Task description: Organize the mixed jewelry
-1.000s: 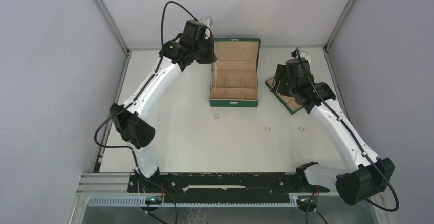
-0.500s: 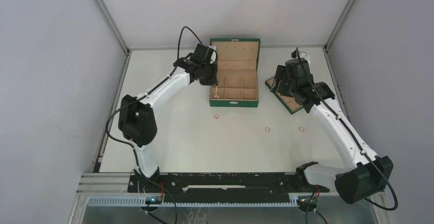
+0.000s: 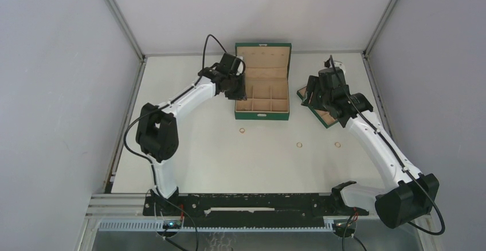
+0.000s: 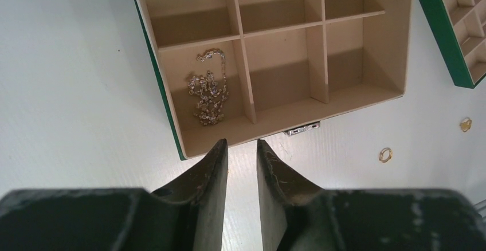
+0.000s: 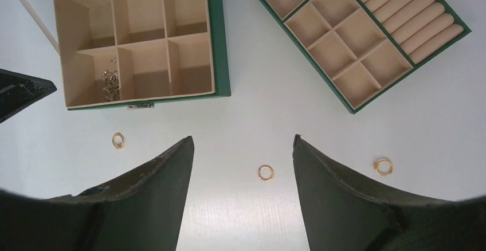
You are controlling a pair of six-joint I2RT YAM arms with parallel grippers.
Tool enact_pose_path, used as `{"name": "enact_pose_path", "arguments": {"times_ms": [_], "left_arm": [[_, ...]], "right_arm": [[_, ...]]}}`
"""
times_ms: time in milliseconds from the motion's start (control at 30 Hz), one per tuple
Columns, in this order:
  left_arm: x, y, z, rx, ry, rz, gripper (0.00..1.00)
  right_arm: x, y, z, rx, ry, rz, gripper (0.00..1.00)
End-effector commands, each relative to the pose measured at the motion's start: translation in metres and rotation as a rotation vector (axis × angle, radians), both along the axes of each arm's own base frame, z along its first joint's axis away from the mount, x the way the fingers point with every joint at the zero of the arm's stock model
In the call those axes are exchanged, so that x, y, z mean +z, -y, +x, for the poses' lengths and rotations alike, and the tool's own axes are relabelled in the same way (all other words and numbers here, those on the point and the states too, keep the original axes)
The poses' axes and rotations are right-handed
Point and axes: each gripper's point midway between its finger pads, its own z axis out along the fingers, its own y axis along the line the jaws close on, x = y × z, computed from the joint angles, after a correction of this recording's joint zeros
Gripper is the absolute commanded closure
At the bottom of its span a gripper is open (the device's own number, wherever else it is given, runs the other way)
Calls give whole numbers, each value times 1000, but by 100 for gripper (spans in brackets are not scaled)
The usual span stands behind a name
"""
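A: Left jaws, state?

B: Released. Two dark, scuffed blades a narrow slit apart, with only white counter (image 4: 86,62) showing between them. Just ahead of the tips is the front wall of the box (image 4: 172,113). It is dark green outside and tan card inside, with six square cells in two rows and the lid standing up on the far side.

A: Chain?

B: The chain (image 4: 207,93) lies in the near cell, ahead and a little left of the left jaws. Fine pale links in a loose heap, one strand trailing toward the cell's far wall.

A: Anything in the way?

B: Only that front wall between tips and chain. A small silver latch (image 4: 301,129) sits on it, ahead-right of the tips.

A: Right jaws?

B: Spread wide, gripping nothing. Broad matte black wedges. The mid ring (image 5: 265,172) lies on the counter in the gap between them, nearer the right blade, touching neither.

A: Other rings?

B: The left ring (image 5: 118,140) is off to the left of the right jaws, near the box's front wall. The right ring (image 5: 383,166) is out past the right blade. It may carry a small nub, too small to be sure. All three are thin gold wire, flat on the smooth counter, outside the box.

A: Else?

B: A tray (image 5: 324,53) ahead-right of the right jaws. Shallow and green, with tan square cells and a bank of padded rolls, lying skewed to the box and apart from it.
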Motion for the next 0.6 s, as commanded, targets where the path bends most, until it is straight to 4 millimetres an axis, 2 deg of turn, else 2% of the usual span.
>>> {"name": "enact_pose_path", "arguments": {"times_ms": [0, 100, 200, 300, 400, 567], "left_arm": [[34, 2, 4, -11, 79, -46, 70], [56, -2, -3, -18, 120, -65, 68], [80, -13, -15, -17, 176, -76, 60], [94, -27, -30, -10, 220, -77, 54], [96, -41, -45, 3, 240, -67, 52], [90, -55, -66, 32, 228, -71, 49]], "right_arm": [[9, 1, 5, -24, 42, 24, 27], [3, 21, 5, -96, 20, 44, 27], [-10, 53, 4, -217, -23, 109, 27], [-30, 85, 3, -341, -88, 181, 28], [-54, 111, 3, -446, -174, 218, 32], [-94, 131, 14, -551, -270, 293, 38]]}}
